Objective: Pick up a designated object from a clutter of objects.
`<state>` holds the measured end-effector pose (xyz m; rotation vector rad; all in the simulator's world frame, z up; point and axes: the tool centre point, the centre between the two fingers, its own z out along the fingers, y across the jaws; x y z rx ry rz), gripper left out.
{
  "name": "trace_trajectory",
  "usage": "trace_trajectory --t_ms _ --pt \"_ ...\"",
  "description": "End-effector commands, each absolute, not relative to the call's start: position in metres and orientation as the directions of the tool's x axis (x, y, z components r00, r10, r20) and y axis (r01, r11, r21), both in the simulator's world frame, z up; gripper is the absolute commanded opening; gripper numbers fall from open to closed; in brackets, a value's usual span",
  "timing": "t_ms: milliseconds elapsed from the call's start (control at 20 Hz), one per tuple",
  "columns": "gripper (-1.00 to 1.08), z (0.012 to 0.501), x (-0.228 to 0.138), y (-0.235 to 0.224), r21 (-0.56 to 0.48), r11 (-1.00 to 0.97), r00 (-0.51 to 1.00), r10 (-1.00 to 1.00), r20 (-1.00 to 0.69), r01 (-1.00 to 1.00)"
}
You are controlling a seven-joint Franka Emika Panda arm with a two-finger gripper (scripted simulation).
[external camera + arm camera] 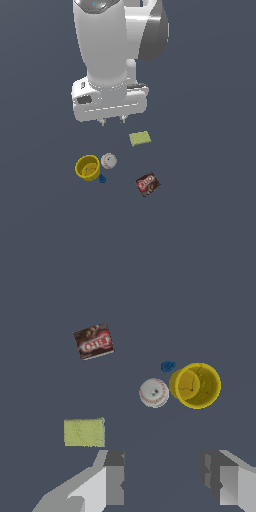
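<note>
I have the arm (pixel 107 45) hanging above the dark floor (pixel 210 210), and its gripper (pixel 112 120) points down with nothing between the two fingers. In the wrist view both fingers (pixel 114 476) stand well apart with open floor between them, so the pincer is open and holds nothing.

The yellow cup (pixel 88 167) that I am after sits on the floor toward the exterior view's left, lower in that picture than the gripper and clear of it. Its mouth faces up, and I can see the hollow inside and the thick rim. In the wrist view the cup (pixel 195 385) shows the same open mouth.

Just beside the cup, on the exterior view's right of it, lies the white baseball (pixel 108 161) with red stitching; the two look close enough to touch, but I cannot tell if they do. A tiny blue piece (pixel 102 178) rests against the cup's lower edge, near the ball as well.

The flat yellow-green sponge (pixel 140 138) lies apart from that group, toward the exterior view's right and nearest of all to the gripper. The dark brown-red packet (pixel 147 184) lies by itself, well to the exterior view's right of the cup, tilted, with white lettering I cannot read.
</note>
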<state>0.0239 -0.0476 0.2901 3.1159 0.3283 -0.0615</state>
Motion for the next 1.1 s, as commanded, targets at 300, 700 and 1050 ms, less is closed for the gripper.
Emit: trace_trajectory --t_ms 300,700,1050 --pt "0.28 0.267 0.049 -0.066 -0.013 -0.924 0.923 0.383 -0.043 0.383" --pt "0.28 0.242 0.071 -0.085 -0.032 -0.844 0.843 0.536 -0.040 0.535" --pt "0.28 0.218 0.087 -0.102 -0.047 -0.754 0.754 0.657 -0.032 0.655"
